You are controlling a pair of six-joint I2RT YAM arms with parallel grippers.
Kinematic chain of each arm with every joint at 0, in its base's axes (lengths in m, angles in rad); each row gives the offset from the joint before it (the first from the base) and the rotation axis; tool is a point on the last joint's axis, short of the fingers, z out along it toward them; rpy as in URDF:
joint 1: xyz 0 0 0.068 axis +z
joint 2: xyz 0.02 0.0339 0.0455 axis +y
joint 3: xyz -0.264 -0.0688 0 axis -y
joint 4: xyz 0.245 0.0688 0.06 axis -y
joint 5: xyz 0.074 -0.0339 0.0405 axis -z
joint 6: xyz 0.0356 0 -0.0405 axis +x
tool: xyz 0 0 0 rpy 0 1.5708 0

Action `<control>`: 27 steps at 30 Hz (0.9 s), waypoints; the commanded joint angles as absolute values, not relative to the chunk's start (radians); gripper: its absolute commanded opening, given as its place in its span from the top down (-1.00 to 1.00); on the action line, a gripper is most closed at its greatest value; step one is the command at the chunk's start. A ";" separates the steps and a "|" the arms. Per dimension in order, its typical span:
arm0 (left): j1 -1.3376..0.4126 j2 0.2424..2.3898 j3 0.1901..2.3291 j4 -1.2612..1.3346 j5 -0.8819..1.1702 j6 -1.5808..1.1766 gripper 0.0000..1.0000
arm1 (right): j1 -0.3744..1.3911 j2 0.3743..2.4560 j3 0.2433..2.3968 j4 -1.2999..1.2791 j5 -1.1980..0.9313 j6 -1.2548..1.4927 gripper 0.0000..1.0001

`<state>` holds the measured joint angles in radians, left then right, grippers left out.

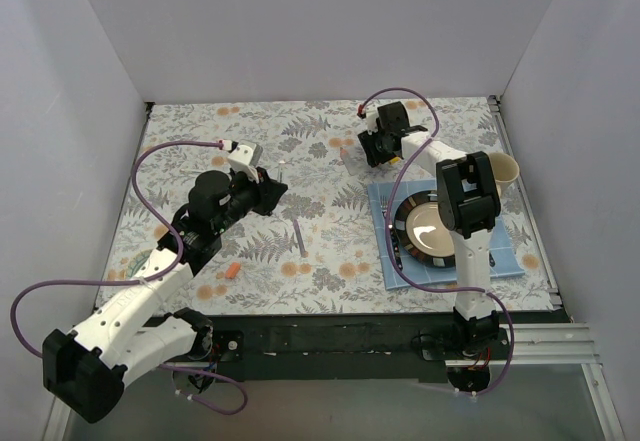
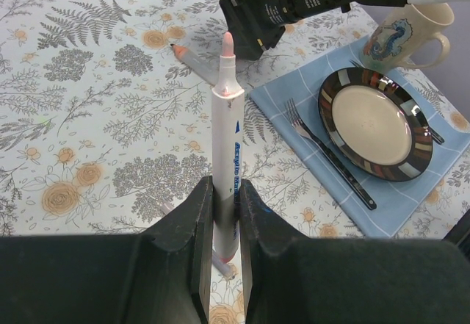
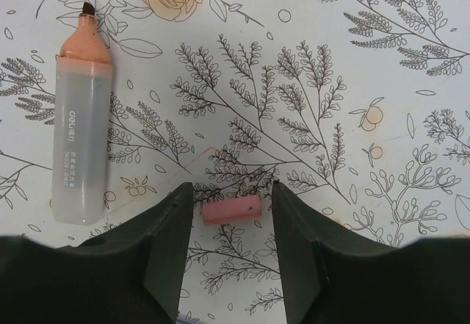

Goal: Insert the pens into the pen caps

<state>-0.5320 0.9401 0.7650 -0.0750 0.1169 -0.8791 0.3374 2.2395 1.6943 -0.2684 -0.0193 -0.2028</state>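
Clamping a whitish pen [image 2: 226, 118], left tool [image 2: 224, 192]; right tool [image 3: 231, 186] partly open around pink cap [image 3: 231, 210]

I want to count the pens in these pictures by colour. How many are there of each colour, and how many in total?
White pen with pink tip: 1
Clear pen with orange end: 1
Purple pen: 1
Total: 3
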 commanded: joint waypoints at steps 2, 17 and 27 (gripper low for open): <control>-0.531 0.910 0.761 -0.063 0.098 -0.877 1.00 | 0.311 2.215 1.663 -0.359 -0.061 -0.209 -0.09; -0.532 0.917 0.765 -0.077 0.052 -0.881 1.00 | 0.308 2.163 1.646 -0.386 -0.094 0.031 0.74; -0.532 0.899 0.775 -0.110 -0.060 -0.884 1.00 | 0.437 1.884 1.323 -0.338 0.092 0.814 0.85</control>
